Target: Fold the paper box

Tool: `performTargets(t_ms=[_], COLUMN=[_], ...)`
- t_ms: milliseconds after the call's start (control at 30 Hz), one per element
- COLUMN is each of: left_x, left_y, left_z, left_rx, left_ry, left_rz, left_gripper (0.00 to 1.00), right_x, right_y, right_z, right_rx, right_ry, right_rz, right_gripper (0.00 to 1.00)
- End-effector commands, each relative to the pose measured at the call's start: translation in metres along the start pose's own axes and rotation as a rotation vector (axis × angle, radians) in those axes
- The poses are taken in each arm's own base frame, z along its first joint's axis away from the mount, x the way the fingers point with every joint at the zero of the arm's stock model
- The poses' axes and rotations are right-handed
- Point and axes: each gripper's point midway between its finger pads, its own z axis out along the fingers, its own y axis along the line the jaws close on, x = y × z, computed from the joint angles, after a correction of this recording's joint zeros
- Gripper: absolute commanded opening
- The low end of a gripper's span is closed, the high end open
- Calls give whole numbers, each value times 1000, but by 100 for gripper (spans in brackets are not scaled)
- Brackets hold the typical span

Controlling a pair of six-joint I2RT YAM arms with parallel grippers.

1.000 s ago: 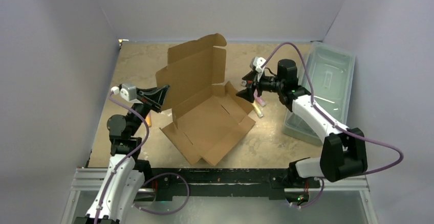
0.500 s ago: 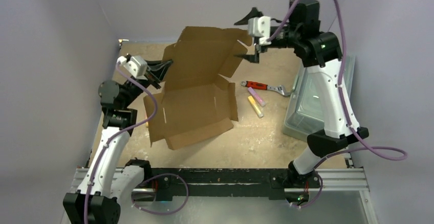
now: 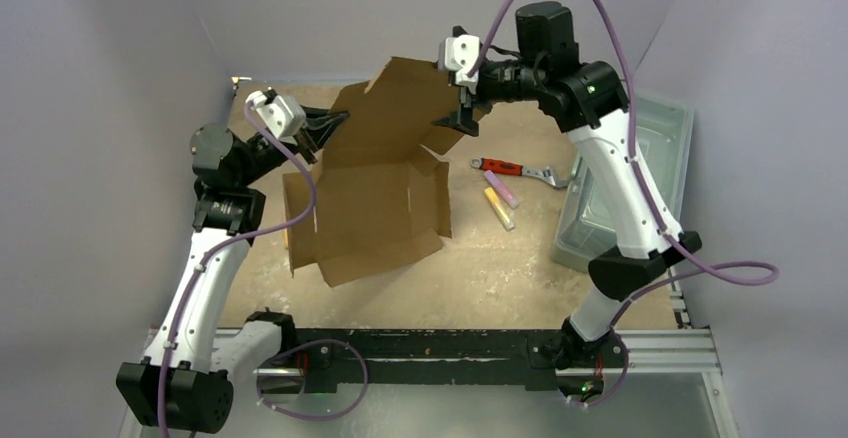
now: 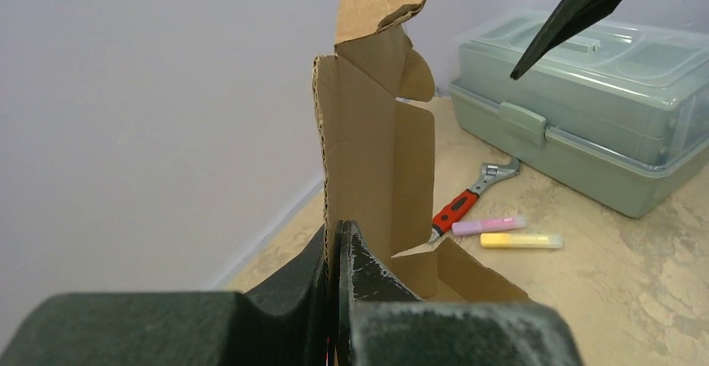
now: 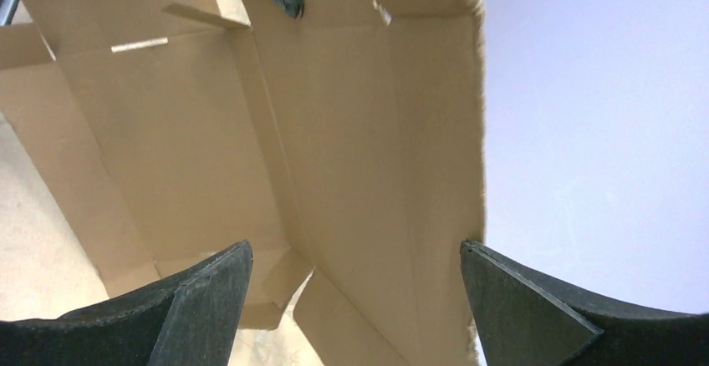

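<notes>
The paper box [image 3: 365, 198] is a brown cardboard die-cut sheet with flaps, held up off the table and tilted. My left gripper [image 3: 335, 120] is shut on its left panel edge; in the left wrist view the fingers [image 4: 334, 232] pinch the corrugated edge of the paper box [image 4: 376, 157]. My right gripper [image 3: 452, 83] stands open at the box's upper right flap. In the right wrist view the wide-open gripper [image 5: 355, 249] straddles the flap of the paper box [image 5: 351, 115], whose ragged edge runs by the right fingertip. Nothing is clamped there.
A red-handled wrench [image 3: 510, 169], a pink marker [image 3: 502, 191] and a yellow marker [image 3: 499, 210] lie on the table right of the box. A grey-green plastic bin [image 3: 620, 178] sits at the right edge. Purple walls enclose the table closely.
My right gripper has swung left and up onto the box's upper flap and opened a little wider. The left arm has raised the box and turned it leftward.
</notes>
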Motion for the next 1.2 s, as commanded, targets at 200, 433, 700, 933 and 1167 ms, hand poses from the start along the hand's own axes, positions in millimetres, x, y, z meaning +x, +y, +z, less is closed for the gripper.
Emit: performTargets(t_ms=[200, 433, 700, 933, 1167], left_x=[-40, -39, -37, -34, -38], left_y=[-7, -18, -27, -21, 32], left_z=[16, 19, 17, 9, -42], left_rx=[116, 176, 196, 92, -458], left_ry=[-65, -53, -48, -38, 20], left_rz=[82, 77, 81, 28, -231], left_gripper=[0, 0, 0, 12, 74], right_x=[-27, -18, -4, -10, 3], right_y=[-22, -30, 5, 15, 7], right_z=[-31, -22, -6, -17, -70], right_rx=[162, 155, -3, 8, 200], right_ry=[-34, -21, -43, -65, -134], right_rz=[-9, 0, 81, 57, 196], right_gripper=[96, 95, 53, 0, 0])
